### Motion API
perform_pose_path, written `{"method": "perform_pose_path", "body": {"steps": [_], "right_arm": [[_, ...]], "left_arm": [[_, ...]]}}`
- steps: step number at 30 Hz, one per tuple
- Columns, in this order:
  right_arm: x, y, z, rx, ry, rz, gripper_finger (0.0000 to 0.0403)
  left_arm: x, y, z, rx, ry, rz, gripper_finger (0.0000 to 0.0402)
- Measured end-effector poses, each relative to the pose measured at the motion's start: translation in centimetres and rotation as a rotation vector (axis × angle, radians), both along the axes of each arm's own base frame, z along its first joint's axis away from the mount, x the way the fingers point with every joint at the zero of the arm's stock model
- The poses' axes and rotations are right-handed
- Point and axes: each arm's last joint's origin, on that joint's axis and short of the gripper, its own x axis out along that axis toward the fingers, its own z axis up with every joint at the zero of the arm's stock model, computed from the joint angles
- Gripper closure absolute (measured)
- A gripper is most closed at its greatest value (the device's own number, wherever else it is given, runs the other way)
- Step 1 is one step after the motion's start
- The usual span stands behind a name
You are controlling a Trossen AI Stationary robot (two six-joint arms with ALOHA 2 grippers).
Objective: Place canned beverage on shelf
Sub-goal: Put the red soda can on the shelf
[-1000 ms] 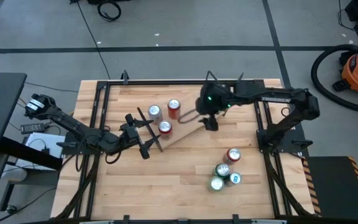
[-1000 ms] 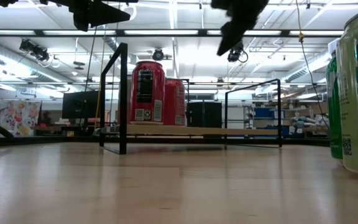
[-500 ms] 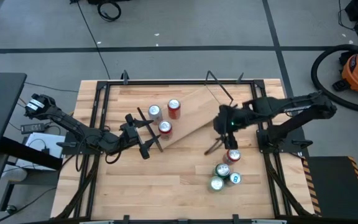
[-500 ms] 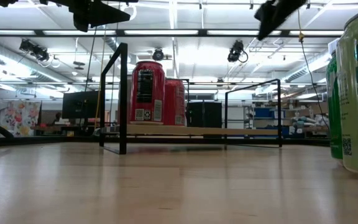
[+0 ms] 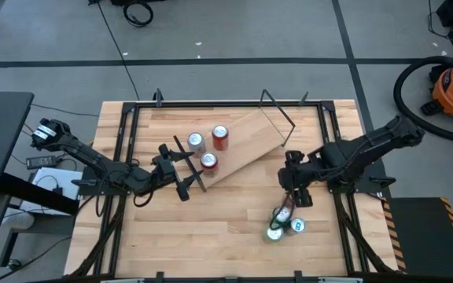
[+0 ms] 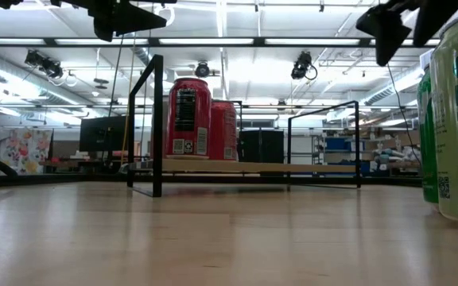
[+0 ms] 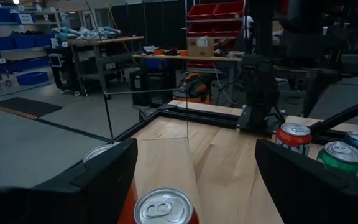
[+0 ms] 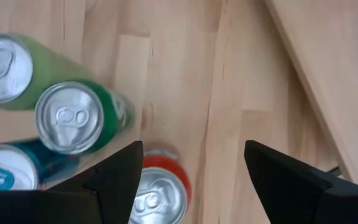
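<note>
A wooden surface point(image 5: 163, 236) is seen from above, with a light-wood shelf point(image 5: 246, 141) lying at an angle near its far middle. Three cans already stand at the shelf's left end: a silver-topped can point(image 5: 196, 141), a red can point(image 5: 220, 137) beside it, and a second red can point(image 5: 208, 161) just nearer. Four cans wait on the surface at the near right: a red can point(image 8: 159, 198), a dark green can point(image 8: 70, 118), a light green can point(image 8: 5, 59) and a teal can point(image 8: 2, 177), clustered close together. The task looks partly done, with three cans placed and four left. The right tool point(image 5: 292, 191) hovers above the red can in the cluster, its fingers apart and empty, seemingly lining up for the next pick. The left tool point(image 5: 181, 169) waits just left of the shelf's filled end, fingers spread wide, holding nothing.
</note>
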Motion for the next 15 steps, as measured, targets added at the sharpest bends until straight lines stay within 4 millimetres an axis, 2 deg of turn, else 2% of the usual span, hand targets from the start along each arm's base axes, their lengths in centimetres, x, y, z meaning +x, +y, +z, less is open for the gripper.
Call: {"method": "perform_pose_path", "body": {"steps": [15], "right_arm": [[-1.6,1.0,-0.3,-0.017,0.112,-0.023,0.0072]], "left_arm": [[0.0,0.0,0.0,-0.001,0.000,0.000,0.0065]]}}
